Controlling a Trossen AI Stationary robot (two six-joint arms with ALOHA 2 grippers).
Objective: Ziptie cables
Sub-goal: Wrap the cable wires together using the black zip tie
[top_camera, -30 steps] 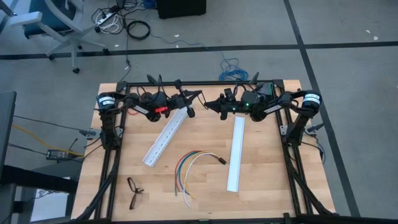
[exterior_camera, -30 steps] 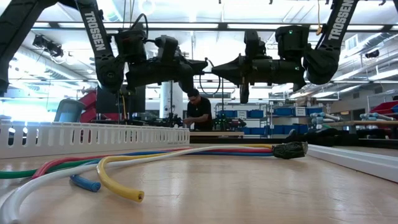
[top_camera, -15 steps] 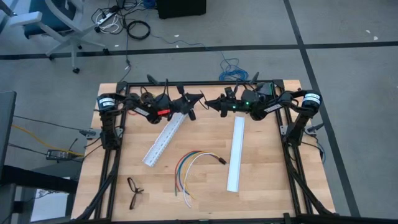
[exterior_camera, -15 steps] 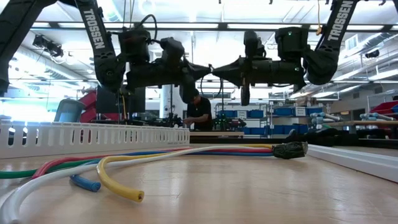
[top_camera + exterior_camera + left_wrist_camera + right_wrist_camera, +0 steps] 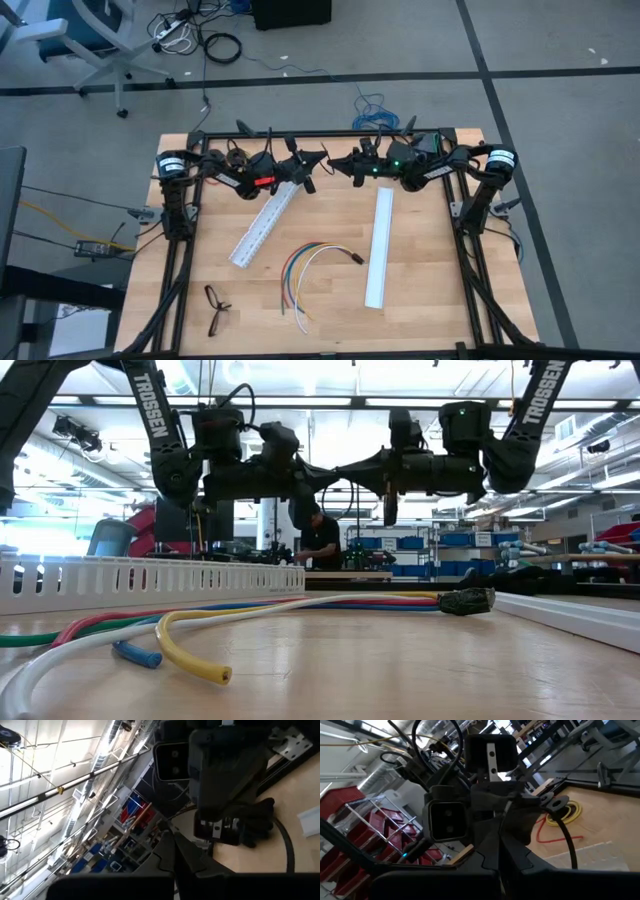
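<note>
The cables (image 5: 308, 262) lie on the table near its middle as a curved fan of blue, yellow, white and orange wires. Their small black connector (image 5: 355, 257) rests on the wood, and the low view shows it too (image 5: 465, 601). The ziptie shows as a thin black loop at the gripper tips. Both arms hang high over the far edge, level and pointing at each other. My left gripper (image 5: 320, 156) and my right gripper (image 5: 333, 165) are shut, with their tips almost meeting (image 5: 340, 467). Whether the tips touch cannot be told. Each wrist view is filled by the other arm.
Two white slotted rails lie on the table, one slanting at far left (image 5: 266, 222) and one straight at right (image 5: 378, 245). A small dark looped thing (image 5: 215, 307) sits near the near-left corner. A person (image 5: 320, 540) stands in the room far behind the table.
Neither gripper has moved across the table, both staying high and level. The gap between their tips has stayed small. The cables and rails have not moved.
</note>
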